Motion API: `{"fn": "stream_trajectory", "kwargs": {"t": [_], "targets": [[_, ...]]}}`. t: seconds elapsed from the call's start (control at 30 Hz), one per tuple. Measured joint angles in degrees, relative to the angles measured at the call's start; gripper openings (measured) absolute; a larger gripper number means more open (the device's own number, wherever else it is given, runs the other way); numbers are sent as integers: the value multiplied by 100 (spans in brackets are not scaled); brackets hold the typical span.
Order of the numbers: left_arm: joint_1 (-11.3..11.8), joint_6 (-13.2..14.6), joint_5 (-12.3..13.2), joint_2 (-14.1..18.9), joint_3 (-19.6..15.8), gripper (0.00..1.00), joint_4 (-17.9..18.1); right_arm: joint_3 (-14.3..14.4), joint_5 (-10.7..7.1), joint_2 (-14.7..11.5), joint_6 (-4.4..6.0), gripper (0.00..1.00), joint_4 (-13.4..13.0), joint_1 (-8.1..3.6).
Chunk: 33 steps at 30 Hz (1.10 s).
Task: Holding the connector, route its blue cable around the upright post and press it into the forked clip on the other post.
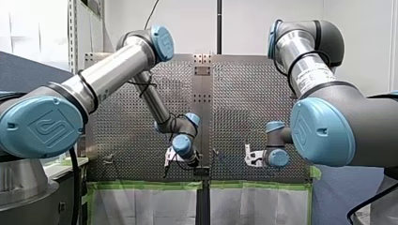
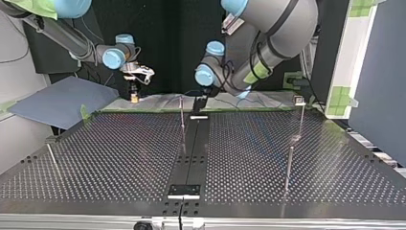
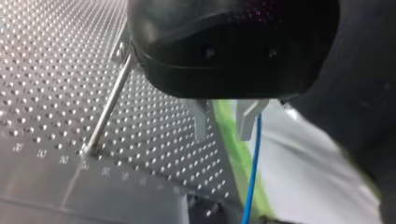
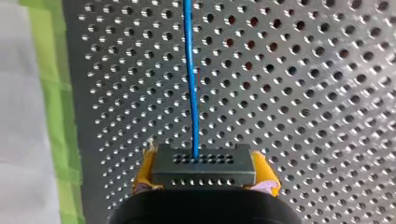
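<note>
Connector (image 4: 203, 165) gripped by right jaws; cable (image 4: 190, 79) end cropped.

Perforated counter (image 2: 119, 158), dark centre strip (image 2: 191, 153) running across it. Green tape (image 1: 141, 185) along its near edge in the front view, pale sheeting (image 1: 141, 206) below. Grey-blue board (image 2: 62, 100) by the counter's far corner, top view's left.

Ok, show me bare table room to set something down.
In the top view, the perforated table is bare between the leaning rod and the centre post, and between the centre strip and the near right post. The far edge is crowded: my left gripper, my right gripper with the connector, and the blue cable.
</note>
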Motion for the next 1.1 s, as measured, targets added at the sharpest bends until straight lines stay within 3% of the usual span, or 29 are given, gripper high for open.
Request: {"fn": "stream_trajectory", "kwargs": {"t": [0.13,0.3,0.4,0.57,0.73,0.9,1.1], "targets": [[-6,-58,210,210,-213,34,-216,10,25,-1,-114,0,58,23],[-9,-90,311,321,-412,34,-275,14,24,-2,-131,0,68,25],[-9,-152,330,336,-468,34,-189,14,-16,0,-54,0,14,16],[-7,-327,328,333,-484,34,54,5,-125,3,158,0,-131,-11],[9,-382,154,328,-413,36,297,-18,-181,4,352,0,-376,-55],[13,-389,-78,279,-247,39,508,-108,-185,11,427,0,-445,-91],[9,-361,-201,20,39,51,389,-224,-174,58,443,0,-331,-100]]}}
